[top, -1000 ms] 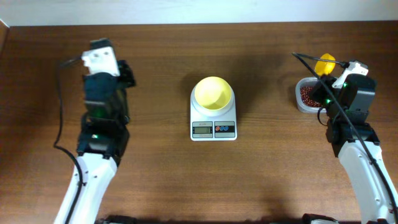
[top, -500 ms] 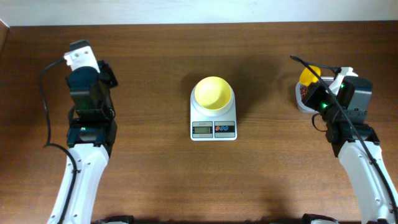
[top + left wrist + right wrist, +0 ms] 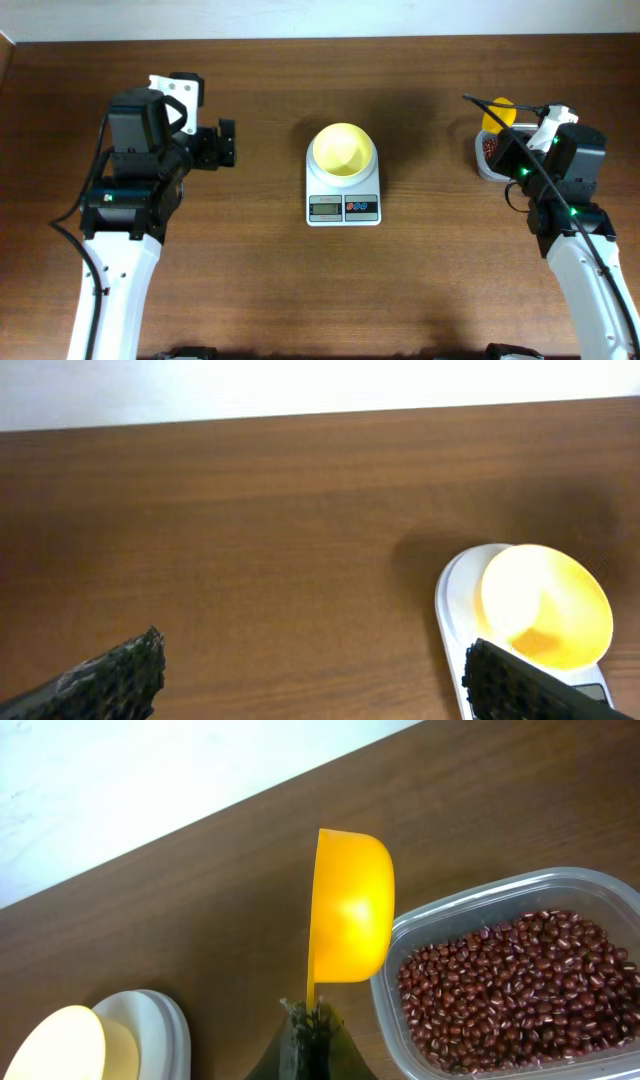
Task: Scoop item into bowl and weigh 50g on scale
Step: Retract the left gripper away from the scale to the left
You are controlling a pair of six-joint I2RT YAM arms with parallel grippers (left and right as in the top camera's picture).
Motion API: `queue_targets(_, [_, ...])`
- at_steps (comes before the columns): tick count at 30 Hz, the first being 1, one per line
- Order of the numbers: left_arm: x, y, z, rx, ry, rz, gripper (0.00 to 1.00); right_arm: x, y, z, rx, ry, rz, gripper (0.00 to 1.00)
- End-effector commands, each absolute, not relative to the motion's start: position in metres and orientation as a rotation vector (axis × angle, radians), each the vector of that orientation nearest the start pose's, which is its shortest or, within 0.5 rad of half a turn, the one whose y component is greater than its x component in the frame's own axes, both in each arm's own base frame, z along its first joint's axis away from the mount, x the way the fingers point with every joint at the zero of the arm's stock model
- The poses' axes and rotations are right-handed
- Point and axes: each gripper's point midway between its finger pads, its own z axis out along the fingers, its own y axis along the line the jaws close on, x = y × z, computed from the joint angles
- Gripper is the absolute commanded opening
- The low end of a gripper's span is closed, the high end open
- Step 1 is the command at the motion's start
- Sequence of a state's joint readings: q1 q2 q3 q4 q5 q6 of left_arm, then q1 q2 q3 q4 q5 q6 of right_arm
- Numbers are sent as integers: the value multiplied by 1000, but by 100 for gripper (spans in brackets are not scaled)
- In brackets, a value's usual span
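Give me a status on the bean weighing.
Done: the bowl sits on the scale, empty. In hand: the right hand grips the yellow scoop beside the container of beans; the left hand is open, holding nothing. Left: scooping beans into the bowl and weighing.

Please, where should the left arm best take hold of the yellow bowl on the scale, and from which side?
Probably its rim on the left side, coming from above. The bowl stands upright and open on the scale, so one jaw can go inside the wall, one outside. The left gripper, jaws open, is nearest.
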State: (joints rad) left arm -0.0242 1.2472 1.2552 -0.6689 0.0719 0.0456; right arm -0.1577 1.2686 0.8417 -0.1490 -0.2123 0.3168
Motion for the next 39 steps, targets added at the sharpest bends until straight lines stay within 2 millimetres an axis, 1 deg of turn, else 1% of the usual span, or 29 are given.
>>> queue_targets(1, [370,-25,282,129,2222,-93,99,397,-28,206,363,2069,323,4])
queue_targets(3, [370,-25,282,130,2223,-93,99,396,-28,205,365,2074,323,4])
queue_targets(6, [370,-25,281,131,2224,-93,99,391,-27,196,379,2116,326,4])
queue_targets(8, [369,-30,281,207,2217,-96,99,388,-26,192,385,2136,326,4])
queue_targets(10, [367,-45,283,364,2187,-137,99,387,-26,190,388,2143,327,4])
queue_targets(14, [367,-47,283,384,2181,-140,99,385,-24,188,386,2155,340,4])
queue_targets(15, [367,-45,283,379,2183,-132,99,385,-16,190,359,2156,390,4])
queue_targets(19, [367,-45,284,380,2179,-131,99,383,3,193,295,2158,514,4])
queue_targets(22, [368,-45,284,379,2178,-131,99,379,23,200,220,2151,650,4])
queue_targets(24, [368,-45,284,379,2178,-130,99,380,27,204,194,2135,678,4])
queue_targets(26, [369,-36,283,350,2189,-71,99,383,25,208,187,2111,661,4])
queue_targets(29, [371,-15,282,286,2207,63,99,391,23,221,157,2050,644,4])
queue_targets(30, [372,-4,282,251,2213,133,99,394,23,225,148,2030,639,4])
queue_targets(33, [371,27,286,150,2214,335,99,403,16,229,155,1994,593,4])
queue_targets(35, [373,41,295,94,2179,427,99,409,13,226,163,1992,580,4])
queue_targets(37, [377,44,302,72,2148,450,99,411,13,217,170,2013,585,4])
queue_targets(39, [380,44,303,70,2136,449,99,415,13,214,169,2011,584,4])
